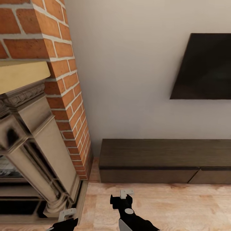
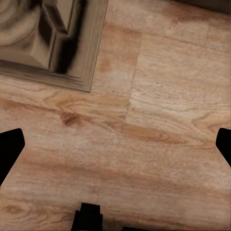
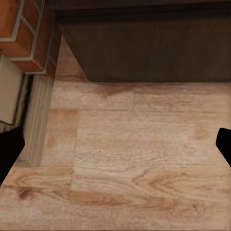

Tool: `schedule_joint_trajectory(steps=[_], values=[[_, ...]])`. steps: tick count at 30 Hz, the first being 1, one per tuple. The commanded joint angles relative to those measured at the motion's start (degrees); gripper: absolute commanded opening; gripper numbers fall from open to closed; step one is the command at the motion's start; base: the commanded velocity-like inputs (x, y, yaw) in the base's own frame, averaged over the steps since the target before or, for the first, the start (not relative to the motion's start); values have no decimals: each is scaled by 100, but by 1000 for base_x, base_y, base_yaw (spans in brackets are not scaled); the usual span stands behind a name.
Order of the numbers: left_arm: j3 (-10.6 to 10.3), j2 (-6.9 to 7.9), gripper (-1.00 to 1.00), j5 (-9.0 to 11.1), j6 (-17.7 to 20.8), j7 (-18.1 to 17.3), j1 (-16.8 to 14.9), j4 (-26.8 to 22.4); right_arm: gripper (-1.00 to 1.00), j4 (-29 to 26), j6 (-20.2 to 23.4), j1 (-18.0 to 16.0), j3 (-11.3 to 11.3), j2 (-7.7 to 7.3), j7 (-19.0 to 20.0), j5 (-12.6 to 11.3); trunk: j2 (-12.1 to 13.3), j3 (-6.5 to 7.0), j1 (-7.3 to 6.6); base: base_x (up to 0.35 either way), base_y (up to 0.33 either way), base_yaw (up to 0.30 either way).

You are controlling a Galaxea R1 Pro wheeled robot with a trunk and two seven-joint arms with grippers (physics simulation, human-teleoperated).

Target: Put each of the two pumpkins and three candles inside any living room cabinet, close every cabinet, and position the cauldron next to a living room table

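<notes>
Ahead of both grippers, the cabinet (image 1: 160, 158) stood against the wall with drawers shut; left gripper (image 2: 115, 144) and right gripper (image 3: 115, 144) hung spread and empty over wooden floor (image 1: 179, 205).

Brick chimney column (image 1: 67, 93) rises at left, red-orange bricks with pale mortar. Ornate beige fireplace surround (image 1: 35, 141) stands in front of it, carved moulding at top, soot-dark patches on pilaster; its base (image 2: 57, 43) sits on floor. Yellowish mantel slab (image 1: 22, 75) above. Dark flat TV screen (image 1: 205, 67) mounted on plain off-white wall (image 1: 128, 80). Light wood-plank floor (image 1: 179, 205), visible grain and knots (image 2: 72, 118).
</notes>
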Motion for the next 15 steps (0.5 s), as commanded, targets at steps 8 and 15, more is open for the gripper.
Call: schedule_joint_trajectory(steps=[8,15], values=[[-43,9,100,37,12,51,-4,-19,100,6,-45,-10,47,0,-34,-60,-3,4,2,129,15,-98],[-43,9,100,37,11,51,-4,-19,100,5,-45,-10,50,0,-34,-60,-3,12,2,154,42,-88]])
